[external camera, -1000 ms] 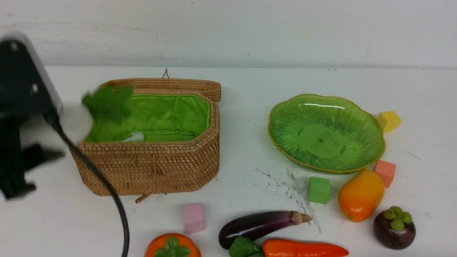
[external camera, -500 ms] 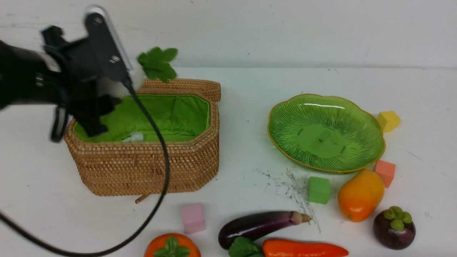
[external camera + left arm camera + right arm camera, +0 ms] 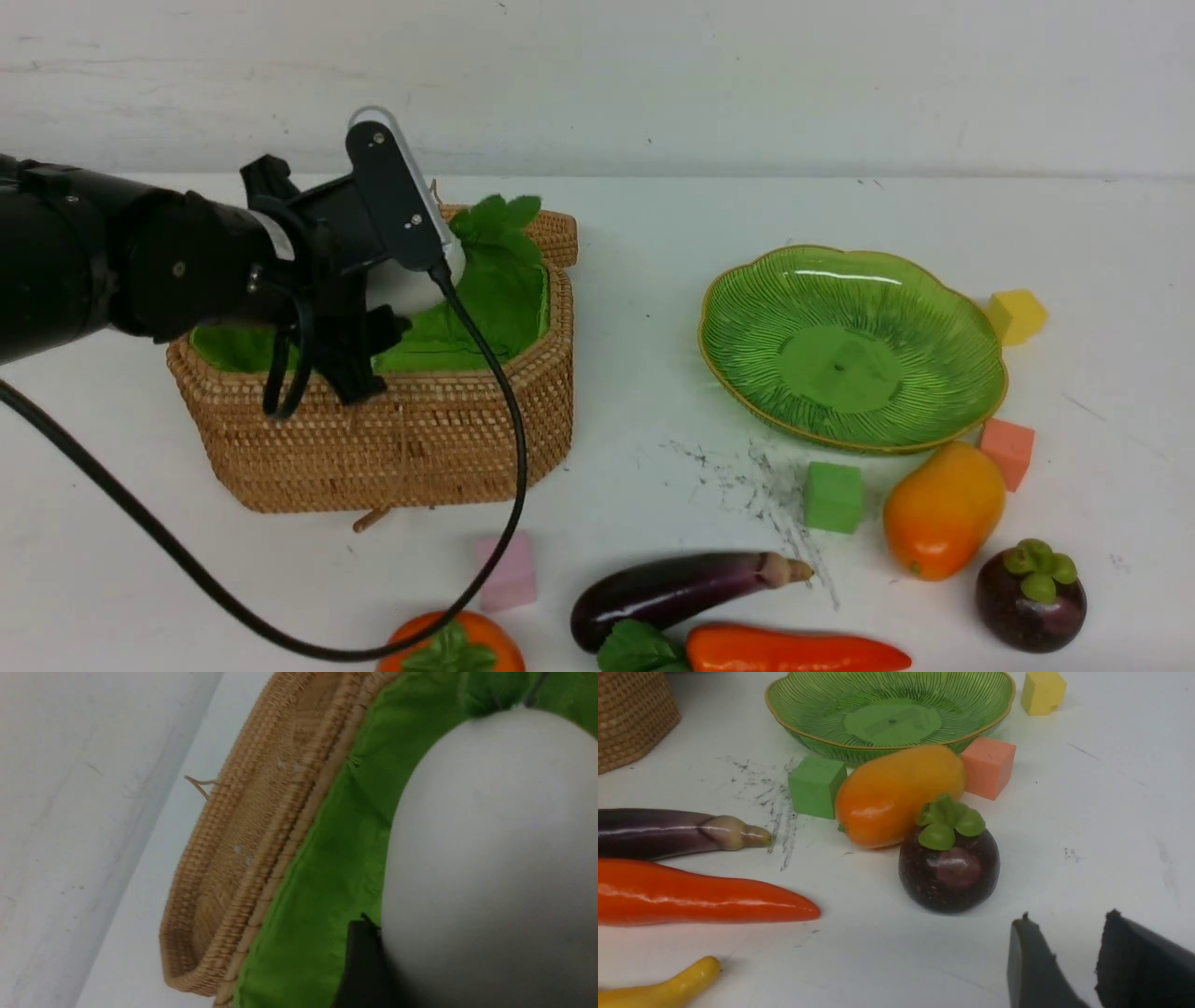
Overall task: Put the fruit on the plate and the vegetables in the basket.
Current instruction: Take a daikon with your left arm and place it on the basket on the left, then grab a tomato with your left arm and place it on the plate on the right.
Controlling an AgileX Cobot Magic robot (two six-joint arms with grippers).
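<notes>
The radish is smooth, white and thick, with a tuft of dark green leaves at one end. The left claw is clamped around its white body, above the basket at centre left of the front view. The leaves hang over the far right corner of the basket, near the lid, which lies folded back behind it. The left wrist view shows one dark finger against the radish, with the bright green lining just beyond.

The plate sits bare at centre right, well apart from the basket, with a wide strip of worktop between them. A yellow cube lies just beside its far right rim. A salmon cube and a green cube lie near its front rim.

The mango lies between those two cubes, and the mangosteen stands near it at lower right. Along the bottom edge lie the eggplant, the carrot and the persimmon, which is cut off by the frame. The arm's black cable passes in front of the pink cube and the persimmon. The banana shows only in the right wrist view, near the carrot.

The right claw hangs low near the mangosteen, its jaws parted on nothing.
</notes>
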